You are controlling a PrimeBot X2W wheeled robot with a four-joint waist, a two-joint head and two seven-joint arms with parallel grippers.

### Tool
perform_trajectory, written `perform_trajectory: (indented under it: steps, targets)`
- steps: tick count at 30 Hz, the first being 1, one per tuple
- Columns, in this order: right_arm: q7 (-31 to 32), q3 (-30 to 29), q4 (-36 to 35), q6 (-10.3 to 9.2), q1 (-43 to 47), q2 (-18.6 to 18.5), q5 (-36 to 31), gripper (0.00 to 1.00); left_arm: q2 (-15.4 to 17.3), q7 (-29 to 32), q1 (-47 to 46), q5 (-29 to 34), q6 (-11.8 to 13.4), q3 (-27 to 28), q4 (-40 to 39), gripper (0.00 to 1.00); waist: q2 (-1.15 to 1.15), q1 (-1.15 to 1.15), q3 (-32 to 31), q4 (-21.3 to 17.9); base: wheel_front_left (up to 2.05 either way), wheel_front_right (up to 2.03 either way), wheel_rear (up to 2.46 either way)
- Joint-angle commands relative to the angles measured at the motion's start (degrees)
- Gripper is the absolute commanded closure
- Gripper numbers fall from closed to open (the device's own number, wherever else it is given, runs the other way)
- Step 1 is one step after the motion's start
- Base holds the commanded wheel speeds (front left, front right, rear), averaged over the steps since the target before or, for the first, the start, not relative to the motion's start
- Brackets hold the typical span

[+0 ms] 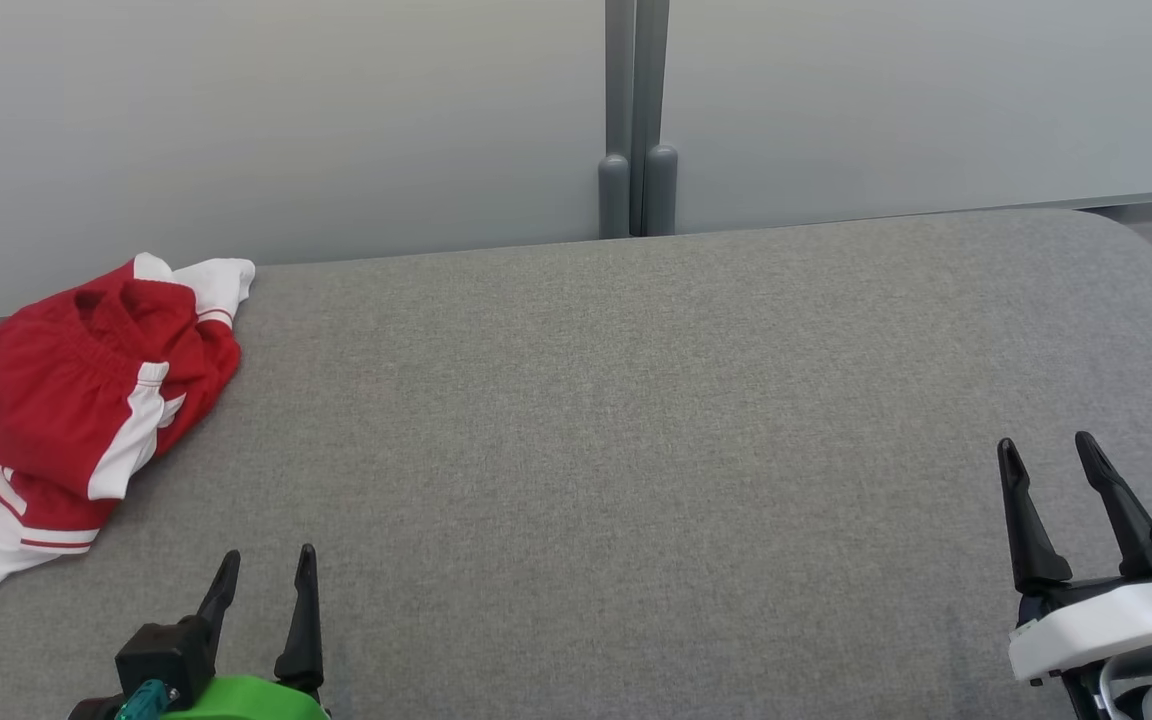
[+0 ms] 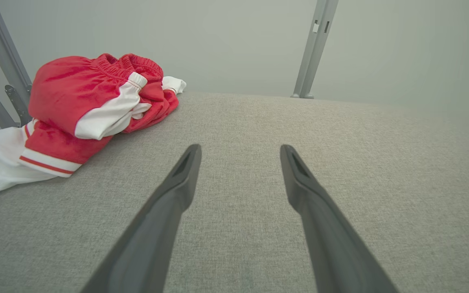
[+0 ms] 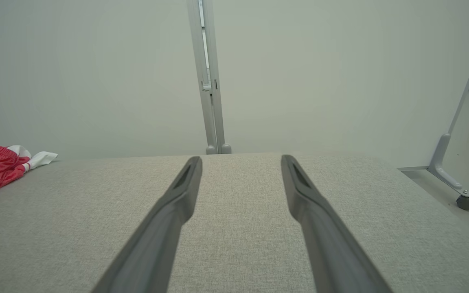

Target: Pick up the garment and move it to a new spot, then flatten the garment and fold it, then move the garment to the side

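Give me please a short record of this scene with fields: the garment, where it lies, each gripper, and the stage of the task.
garment: red and white garment, crumpled in a heap, not folded
place: left end of the grey padded table
left gripper: open, empty, near the garment but apart from it
right gripper: open, empty, above the table's right side
stage: garment not yet picked up

Open room runs over the grey table point(image 1: 636, 450) from the centre to the right side of the head view, unbroken down to the bottom edge. At the left of the frame the crumpled red and white garment point(image 1: 86, 400) heaps up. Along the top, pale wall panels point(image 1: 286, 120) and a grey post point(image 1: 636, 120) close the far side.
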Motion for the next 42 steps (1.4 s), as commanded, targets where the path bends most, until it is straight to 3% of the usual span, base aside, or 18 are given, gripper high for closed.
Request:
perform_trajectory:
  steps: [1, 18, 26, 42]
  targets:
    - [-0.7, -0.2, -0.1, 0.04, 0.4, -0.4, -1.5, 0.0, 0.0, -0.6, 0.6, 1.5, -0.3, 0.3, -0.1, 0.0, 0.45, 0.0, -0.1, 0.0, 0.0, 0.0, 0.0]
    - [-2.0, -1.3, -0.4, 0.04, 1.5, -0.7, -7.1, 0.0, -0.4, -2.4, 1.2, 7.2, -1.1, 1.1, 2.5, 0.0, 0.52, 0.0, -0.8, -0.2, 0.0, 0.0, 0.0]
    - [-2.0, -1.6, -0.3, 0.03, 1.6, -0.3, -6.5, 0.0, -1.2, -2.3, 0.3, 4.8, -1.4, 2.4, 4.2, 0.0, 0.52, 0.0, -0.7, 0.0, 0.0, 0.0, 0.0]
    - [-2.0, -1.5, -0.3, 0.03, 1.7, -0.3, -6.6, 0.0, -1.6, -2.3, 0.2, 5.9, -1.6, 3.2, 3.7, 0.0, 0.52, 0.0, -0.5, 1.1, 0.0, 0.0, 0.0]
